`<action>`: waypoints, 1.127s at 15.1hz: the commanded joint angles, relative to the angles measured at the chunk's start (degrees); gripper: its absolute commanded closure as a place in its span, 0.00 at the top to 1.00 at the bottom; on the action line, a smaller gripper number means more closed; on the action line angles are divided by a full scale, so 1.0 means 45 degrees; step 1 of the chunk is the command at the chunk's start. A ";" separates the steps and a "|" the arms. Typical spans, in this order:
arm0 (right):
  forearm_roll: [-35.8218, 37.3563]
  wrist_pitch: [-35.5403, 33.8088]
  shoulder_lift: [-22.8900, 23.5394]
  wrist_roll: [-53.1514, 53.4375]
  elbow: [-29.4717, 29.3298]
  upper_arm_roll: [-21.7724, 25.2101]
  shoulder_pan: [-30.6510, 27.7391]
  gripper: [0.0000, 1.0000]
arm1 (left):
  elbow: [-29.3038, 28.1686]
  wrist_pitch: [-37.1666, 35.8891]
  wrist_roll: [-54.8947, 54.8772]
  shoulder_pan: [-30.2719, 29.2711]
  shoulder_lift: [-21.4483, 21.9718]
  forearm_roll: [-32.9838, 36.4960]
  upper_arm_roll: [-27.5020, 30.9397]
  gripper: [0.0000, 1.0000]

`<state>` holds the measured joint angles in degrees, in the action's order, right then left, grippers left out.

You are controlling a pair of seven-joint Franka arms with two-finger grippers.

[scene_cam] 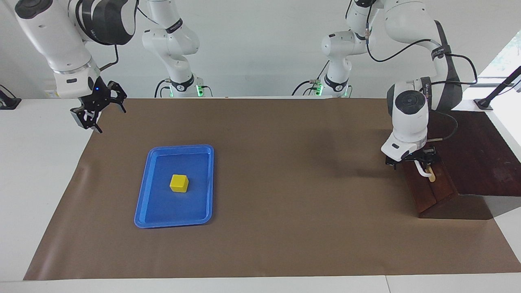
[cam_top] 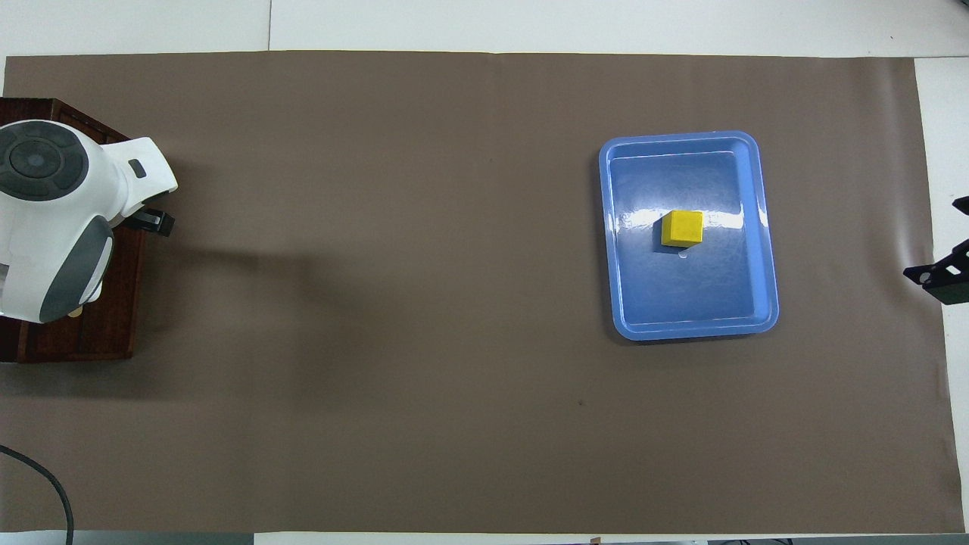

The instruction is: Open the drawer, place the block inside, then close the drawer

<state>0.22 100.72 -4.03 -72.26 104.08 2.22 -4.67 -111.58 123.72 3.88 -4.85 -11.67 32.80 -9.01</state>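
Observation:
The dark wooden drawer (scene_cam: 428,190) sits shut in its cabinet (scene_cam: 476,162) at the left arm's end of the table. My left gripper (scene_cam: 412,162) is down at the drawer's white handle (scene_cam: 424,173), open and astride the bar; the arm hides most of the handle. In the overhead view only one black finger (cam_top: 154,222) shows beside the drawer front (cam_top: 113,333). The yellow block (scene_cam: 179,183) (cam_top: 681,228) rests in the middle of the blue tray (scene_cam: 175,223) (cam_top: 693,330). My right gripper (scene_cam: 97,113) (cam_top: 942,276) hangs open over the middle of the mat's edge at the right arm's end, holding nothing.
A brown mat (scene_cam: 285,228) covers most of the white table (scene_cam: 36,171). Two other white arms (scene_cam: 175,49) stand along the robots' edge. A black cable (cam_top: 45,484) loops in at the mat's corner nearest the left arm.

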 commanded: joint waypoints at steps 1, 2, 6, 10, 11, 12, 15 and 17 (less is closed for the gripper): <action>-0.0516 0.0527 0.0853 -0.1633 0.0055 -0.0083 -0.0056 1.00 | -0.0301 0.0474 0.0776 0.0102 -0.0023 0.0348 0.0011 1.00; -0.0614 0.0760 0.1109 -0.2004 0.0074 -0.0199 -0.0036 1.00 | -0.0301 0.0571 0.1282 0.0315 -0.0063 0.0348 0.0010 1.00; -0.0828 0.2224 0.2241 -0.2047 0.0113 -0.0844 -0.0036 1.00 | -0.0048 0.0397 0.2942 0.1368 -0.0239 0.0037 -0.0029 1.00; -0.1688 0.3785 0.2888 -0.2202 0.0697 -0.0864 0.0352 1.00 | 0.0089 0.0104 0.3785 0.2209 -0.0220 -0.0996 -0.0029 1.00; -0.2056 0.4254 0.3024 -0.2648 0.0970 -0.0864 0.0470 1.00 | 0.0283 -0.0090 0.3941 0.2405 -0.0258 -0.1251 -0.0029 1.00; -0.2853 0.4820 0.3122 -0.3348 0.1263 -0.0864 0.0530 1.00 | 0.0459 -0.0324 0.4156 0.2561 -0.0259 -0.1485 -0.0029 1.00; -0.4203 0.5314 0.3706 -0.5049 0.1539 -0.0864 0.0277 1.00 | 0.0675 -0.0599 0.4392 0.2934 -0.0278 -0.1760 -0.0029 1.00; -0.5453 0.5314 0.4234 -0.6124 0.1520 -0.0864 0.0063 1.00 | 0.0870 -0.0774 0.4392 0.3108 -0.0278 -0.1917 -0.0029 1.00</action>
<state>-19.38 123.86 13.10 -94.48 110.60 -1.45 -2.81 -109.77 122.11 22.90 7.04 -11.93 26.31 -9.43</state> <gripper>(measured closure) 0.000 0.000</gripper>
